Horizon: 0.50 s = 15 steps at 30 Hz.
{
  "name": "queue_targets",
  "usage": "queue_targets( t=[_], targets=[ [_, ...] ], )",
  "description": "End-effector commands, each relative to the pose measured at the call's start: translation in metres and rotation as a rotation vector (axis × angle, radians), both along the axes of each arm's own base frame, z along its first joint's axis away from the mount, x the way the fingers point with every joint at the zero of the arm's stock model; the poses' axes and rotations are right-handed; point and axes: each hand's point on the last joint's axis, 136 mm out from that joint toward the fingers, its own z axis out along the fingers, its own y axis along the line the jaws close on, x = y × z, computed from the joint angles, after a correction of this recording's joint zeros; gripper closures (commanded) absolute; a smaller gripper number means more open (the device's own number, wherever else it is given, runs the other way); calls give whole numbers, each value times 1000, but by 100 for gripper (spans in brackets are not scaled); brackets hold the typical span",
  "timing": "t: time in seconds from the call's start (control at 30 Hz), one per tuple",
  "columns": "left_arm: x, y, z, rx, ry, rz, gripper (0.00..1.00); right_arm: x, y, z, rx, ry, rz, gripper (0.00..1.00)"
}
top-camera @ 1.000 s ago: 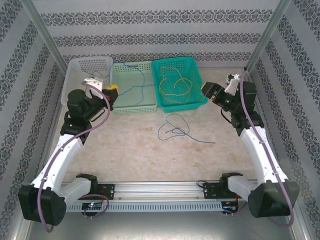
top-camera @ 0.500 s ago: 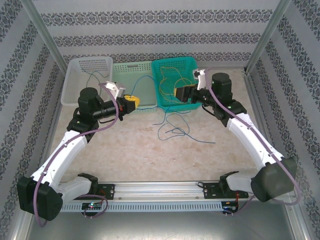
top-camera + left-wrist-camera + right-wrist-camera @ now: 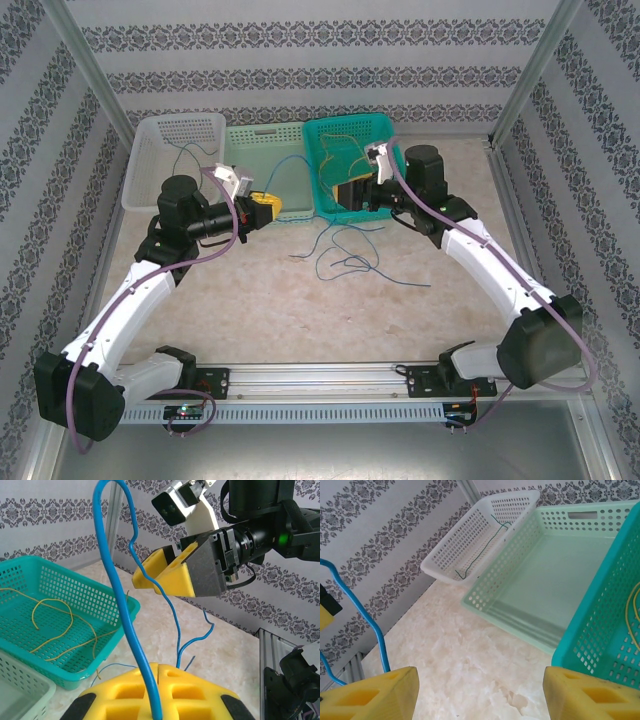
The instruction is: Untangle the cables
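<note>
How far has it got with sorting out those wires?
Two look done: the yellow cable lies in the teal basket and the green cable in the white basket. In hand: the left pincer is shut on the blue cable, with the right pincer open beside it. Left to do: a second blue cable's loops lie loose on the table.

My left arm [image 3: 130, 300] and right arm [image 3: 495, 270] are white shells with black joints, a thick purple cable [image 3: 205, 253] looping along each. My left claw [image 3: 262, 207] and right claw [image 3: 352, 192] have blocky yellow fingers [image 3: 370, 697] with square hollows. A white camera [image 3: 175, 502] rides each wrist; black bases [image 3: 180, 365] bolt to a silver slotted rail [image 3: 330, 378].
</note>
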Motion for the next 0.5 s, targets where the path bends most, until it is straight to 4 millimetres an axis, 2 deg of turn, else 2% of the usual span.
queue_targets(
  t=[0.0, 0.23, 0.47],
  targets=[
    [-1, -3, 9, -2, -41, -12, 100, -7, -2, 15, 2, -70, 9, 33],
    [1, -3, 5, 2, -38, -4, 100, -10, -15, 29, 33, -93, -32, 32],
    [0, -2, 5, 8, -40, 5, 100, -11, -16, 32, 57, -86, -23, 32]
  ],
)
